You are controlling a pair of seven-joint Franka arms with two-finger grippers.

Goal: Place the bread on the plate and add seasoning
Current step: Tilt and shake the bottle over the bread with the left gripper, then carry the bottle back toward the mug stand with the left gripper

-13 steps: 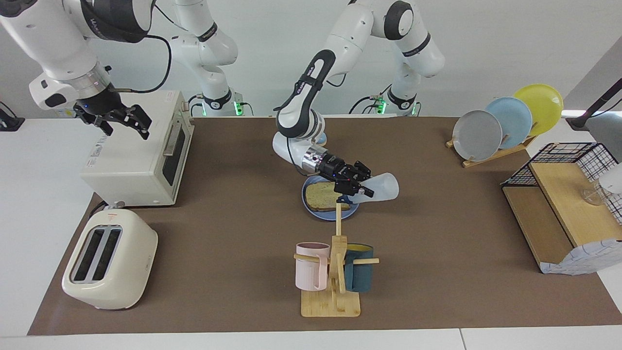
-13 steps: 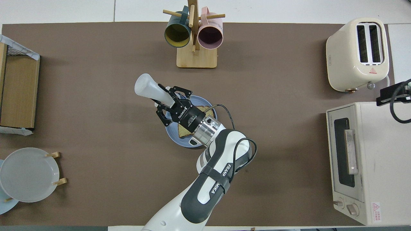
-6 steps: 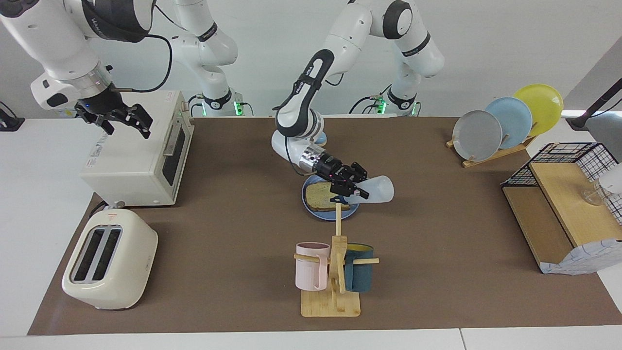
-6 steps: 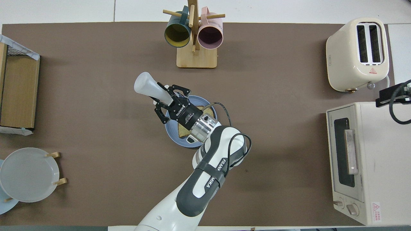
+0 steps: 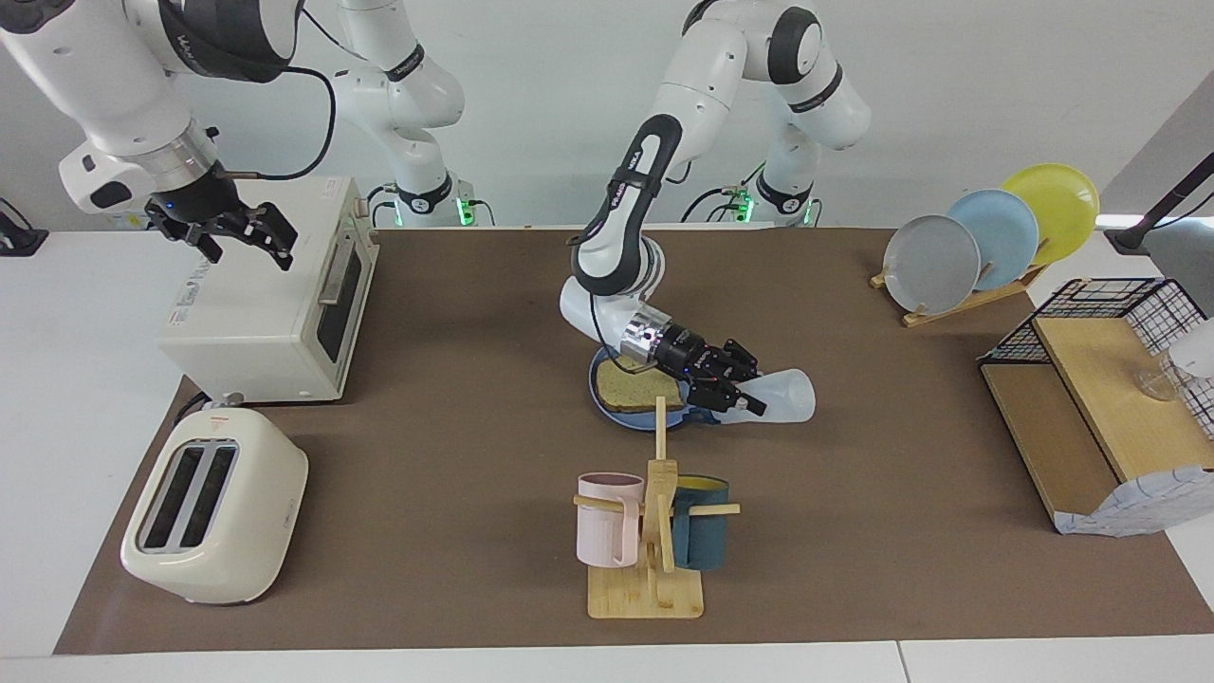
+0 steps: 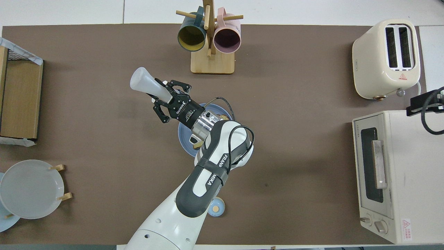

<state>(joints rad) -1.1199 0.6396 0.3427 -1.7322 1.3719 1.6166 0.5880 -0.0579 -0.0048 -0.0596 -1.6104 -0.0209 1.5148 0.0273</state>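
The toaster oven [image 5: 270, 308] sits at the right arm's end of the table, with the cream toaster [image 5: 213, 507] farther from the robots. Up over the oven the right gripper [image 5: 228, 232] waits, fingers spread wide with nothing between them. At the left arm's end a wooden rack [image 5: 958, 304] stands grey, pale blue and yellow plates on edge. Farther out, near the middle, is the mug tree [image 5: 654, 531] with a pink and a teal mug. The blue plate [image 5: 645, 417] lies mid-table, between the robots and the mug tree, and the bread [image 5: 635, 384] lies flat on it. Low over the plate's edge toward the left arm's end, the left gripper [image 5: 735, 394] is clamped on the seasoning [image 5: 782, 398], which is tipped nearly flat, its pale base pointing away from the plate
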